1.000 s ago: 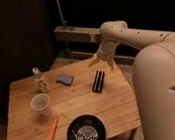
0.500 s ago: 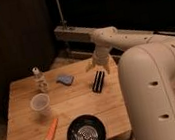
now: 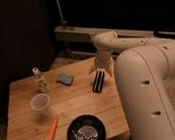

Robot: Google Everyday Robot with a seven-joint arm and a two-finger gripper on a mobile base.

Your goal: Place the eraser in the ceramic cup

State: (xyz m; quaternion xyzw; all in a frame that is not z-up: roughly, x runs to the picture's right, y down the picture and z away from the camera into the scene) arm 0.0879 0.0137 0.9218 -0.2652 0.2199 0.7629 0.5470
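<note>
The eraser (image 3: 97, 81) is a long black block with a pale stripe. It lies flat on the wooden table (image 3: 26, 136), right of centre near the far edge. My gripper (image 3: 101, 70) hangs well above the eraser's far end, its fingers spread open and holding nothing. The ceramic cup (image 3: 40, 104) is a pale tapered cup standing upright on the left part of the table, well to the left of the eraser and the gripper.
A small clear bottle (image 3: 39, 78) stands behind the cup. A blue-grey lump (image 3: 65, 79) lies between the bottle and the eraser. An orange carrot and a black round pan (image 3: 85, 134) sit near the front edge. My white arm (image 3: 145, 89) fills the right side.
My arm has lowered, bringing the gripper down towards the eraser's far end. The objects on the table have not moved.
</note>
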